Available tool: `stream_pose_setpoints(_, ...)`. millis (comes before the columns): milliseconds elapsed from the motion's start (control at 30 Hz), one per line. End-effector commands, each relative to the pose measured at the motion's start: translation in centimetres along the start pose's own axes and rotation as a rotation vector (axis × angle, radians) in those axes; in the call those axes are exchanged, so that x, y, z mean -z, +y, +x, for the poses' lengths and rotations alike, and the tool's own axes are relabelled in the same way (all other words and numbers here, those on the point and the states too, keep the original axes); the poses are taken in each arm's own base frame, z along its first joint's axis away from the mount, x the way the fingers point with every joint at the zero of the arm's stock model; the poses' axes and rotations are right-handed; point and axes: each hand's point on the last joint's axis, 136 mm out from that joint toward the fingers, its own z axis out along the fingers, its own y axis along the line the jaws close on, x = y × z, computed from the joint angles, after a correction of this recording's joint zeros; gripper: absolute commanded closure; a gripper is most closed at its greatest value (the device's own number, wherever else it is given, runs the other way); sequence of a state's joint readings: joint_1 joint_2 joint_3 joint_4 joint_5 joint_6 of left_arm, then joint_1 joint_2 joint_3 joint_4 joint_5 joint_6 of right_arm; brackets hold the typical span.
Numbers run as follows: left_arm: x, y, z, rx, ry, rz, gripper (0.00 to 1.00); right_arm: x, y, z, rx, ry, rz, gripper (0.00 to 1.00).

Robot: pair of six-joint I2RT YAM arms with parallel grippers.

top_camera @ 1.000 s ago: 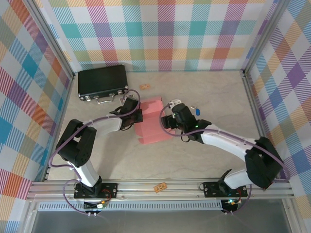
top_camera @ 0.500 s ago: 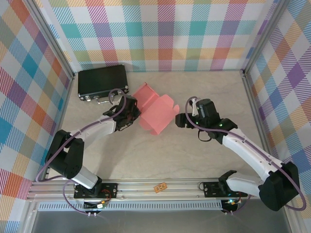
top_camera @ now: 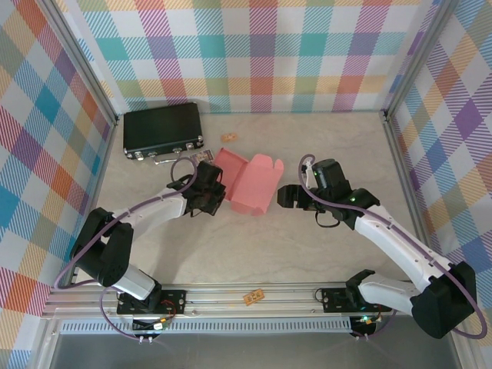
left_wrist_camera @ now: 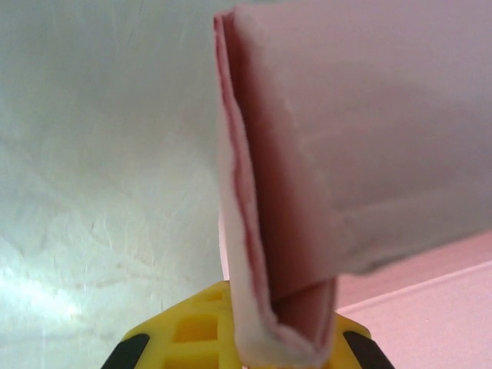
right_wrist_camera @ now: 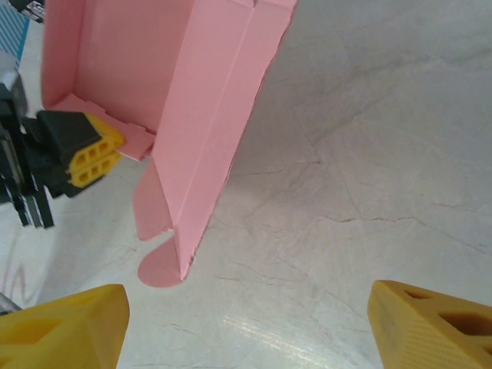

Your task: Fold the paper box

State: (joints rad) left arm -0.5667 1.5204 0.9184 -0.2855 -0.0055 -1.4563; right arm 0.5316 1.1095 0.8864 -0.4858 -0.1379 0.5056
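While my left jaws are pinched fully shut on a folded edge of the paper box (top_camera: 247,183), my right jaws stand wide apart with nothing between them. From above, the box is held over the middle of the bench (top_camera: 307,246), between my two arms, its walls partly raised and one flap spread toward the far left. My left jaws meet it at its left edge. My right jaws sit just to its right, pointing at it but not touching.

On my left wrist camera the doubled pink card (left_wrist_camera: 307,192) rises straight out from between my yellow pads (left_wrist_camera: 192,330), the crease running up the frame.

On my right wrist camera the box (right_wrist_camera: 177,100) stands tilted, its open hollow facing left. A rounded tab at its lower corner hangs in the air above the bench. My right fingertips (right_wrist_camera: 61,327) flank the bottom of that view, well clear of the card.

A black case (top_camera: 163,131) with metal latches lies at the far left corner, apart from the box.
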Motion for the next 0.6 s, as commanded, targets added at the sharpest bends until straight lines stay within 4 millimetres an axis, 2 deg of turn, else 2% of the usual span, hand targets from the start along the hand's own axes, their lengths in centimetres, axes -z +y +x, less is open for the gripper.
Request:
stream_pose_setpoints(0,-0.4,1.0,3.0,0.121,0.112,-0.017,1.00,0.5,1.7,-0.7,-0.073,0.006,-0.071,0.22)
stream_pose_setpoints(267,-1.5,3.7,6.5,0.280,0.201,-0.082,1.00,-1.0,0.9,-0.6,-0.154,0.037,-0.035,0.31)
stream_pose_setpoints(367,-1.6,3.8,7.1,0.301,0.213,-0.084,1.00,-1.4,0.3,-0.7,-0.173,0.038,-0.005,0.35)
stream_pose_setpoints(567,-1.9,3.7,8.0,0.326,0.244,-0.085,1.00,-2.2,0.5,-0.9,-0.182,0.064,-0.012,0.48)
